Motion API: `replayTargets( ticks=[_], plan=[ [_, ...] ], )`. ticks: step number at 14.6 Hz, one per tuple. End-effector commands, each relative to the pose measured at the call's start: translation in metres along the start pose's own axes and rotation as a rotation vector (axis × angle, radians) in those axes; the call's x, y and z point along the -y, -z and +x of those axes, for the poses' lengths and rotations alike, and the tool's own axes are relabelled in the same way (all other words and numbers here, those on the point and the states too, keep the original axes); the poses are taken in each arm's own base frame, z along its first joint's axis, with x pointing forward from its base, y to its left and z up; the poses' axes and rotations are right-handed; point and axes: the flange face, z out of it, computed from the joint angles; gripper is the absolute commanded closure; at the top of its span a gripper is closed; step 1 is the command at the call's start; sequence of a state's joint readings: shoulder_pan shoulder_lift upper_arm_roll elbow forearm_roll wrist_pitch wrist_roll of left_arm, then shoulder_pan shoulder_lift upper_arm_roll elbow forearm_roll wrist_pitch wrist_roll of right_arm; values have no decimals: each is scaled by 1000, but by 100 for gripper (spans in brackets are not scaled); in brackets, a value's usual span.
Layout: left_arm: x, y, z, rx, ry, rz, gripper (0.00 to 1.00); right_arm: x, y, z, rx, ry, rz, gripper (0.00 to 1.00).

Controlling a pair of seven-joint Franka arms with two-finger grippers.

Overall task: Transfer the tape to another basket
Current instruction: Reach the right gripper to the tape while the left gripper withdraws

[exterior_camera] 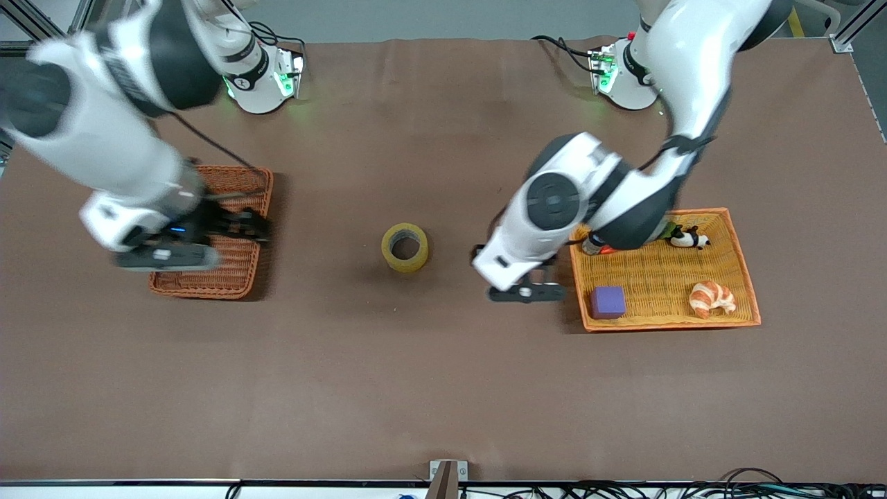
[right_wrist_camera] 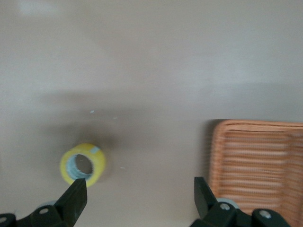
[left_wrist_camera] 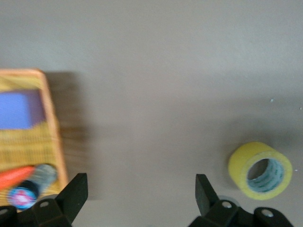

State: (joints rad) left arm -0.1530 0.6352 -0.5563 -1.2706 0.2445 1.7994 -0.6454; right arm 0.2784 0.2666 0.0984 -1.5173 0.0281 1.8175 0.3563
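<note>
Purple cube (exterior_camera: 608,302) and croissant (exterior_camera: 712,298) lie closest to the front camera, both inside the light orange wicker tray (exterior_camera: 745,267) at the left arm's end of the brown surface (exterior_camera: 416,388). A small black-and-white toy (exterior_camera: 689,239) sits in the tray's corner farther from the camera, and an orange-tipped item (exterior_camera: 596,247) shows partly under the left arm.

Yellowish tape roll (exterior_camera: 405,247) lies flat on the bare surface near its middle, between the tray and the reddish-brown wicker basket (exterior_camera: 239,270), well apart from both and touched by neither arm.

Left tool (exterior_camera: 527,292) hangs over the surface just beside the tray's edge, on the tape's side; its fingers (left_wrist_camera: 77,191) stand wide apart and hold nothing. Right tool (exterior_camera: 260,227) hovers over the basket's edge that faces the tape, its fingers (right_wrist_camera: 75,198) likewise spread wide and empty. That basket sits toward the right arm's end of the surface.
</note>
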Motion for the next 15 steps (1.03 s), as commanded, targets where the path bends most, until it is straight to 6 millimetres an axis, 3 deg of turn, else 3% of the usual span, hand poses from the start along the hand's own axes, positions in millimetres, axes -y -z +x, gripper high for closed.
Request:
replayTargets(
  ticks=[1, 5, 8, 12, 15],
  plan=[
    [47, 37, -5, -3, -56, -19, 0, 45, -79, -17, 3, 27, 10, 0],
    [115, 94, -8, -7, -140, -4, 0, 92, -174, -56, 15, 103, 33, 0],
    [186, 131, -5, -18, 18, -41, 0, 118, -235, -72, 35, 126, -22, 0],
    [256, 170, -41, -56, -33, 1, 0, 131, -293, -84, 33, 121, -77, 0],
    [292, 189, -71, -83, -3, 27, 0, 140, -309, -94, 37, 156, -94, 0]
  ],
)
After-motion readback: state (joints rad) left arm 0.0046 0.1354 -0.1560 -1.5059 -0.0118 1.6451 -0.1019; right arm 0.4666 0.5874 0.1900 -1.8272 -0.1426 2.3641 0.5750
